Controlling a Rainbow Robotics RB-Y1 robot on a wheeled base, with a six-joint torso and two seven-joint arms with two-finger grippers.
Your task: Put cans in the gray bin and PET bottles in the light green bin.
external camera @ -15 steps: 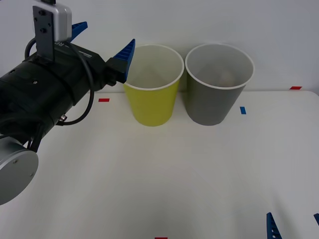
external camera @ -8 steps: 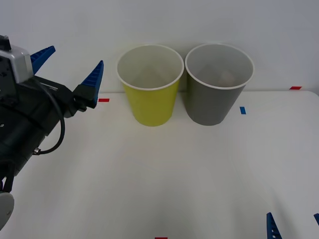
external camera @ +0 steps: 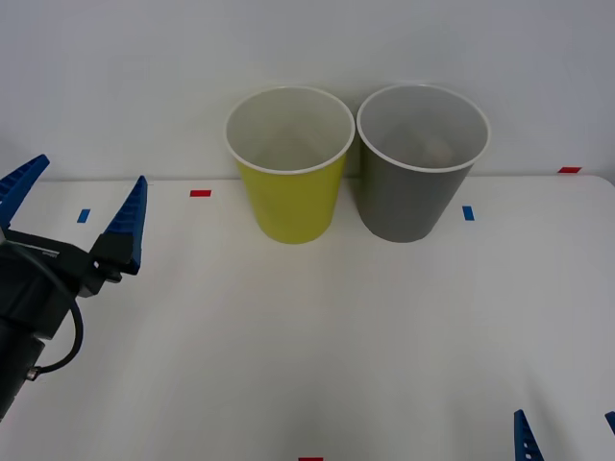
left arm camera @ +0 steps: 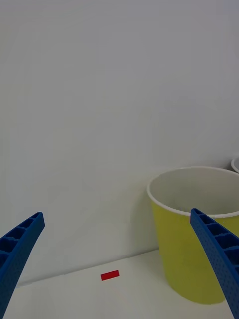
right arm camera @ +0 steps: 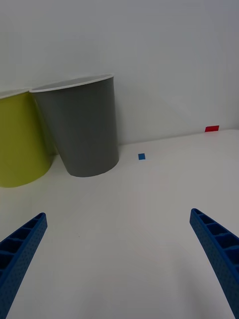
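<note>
Left hand pulled back from the bins, empty.

Front: left hand [external camera: 82, 206] drawn away from light green bin [external camera: 290, 163], released; something pale sat in gray bin [external camera: 423, 158], likely the can.
Right wrist: right hand [right arm camera: 117, 259] spread, low over tabletop [right arm camera: 149, 209].
Left wrist: fingers wide, nothing held.

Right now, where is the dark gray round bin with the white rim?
In the front view the dark gray round bin stands at the table's far edge by the wall, right of centre, close beside the yellow-green round bin on its left.
</note>
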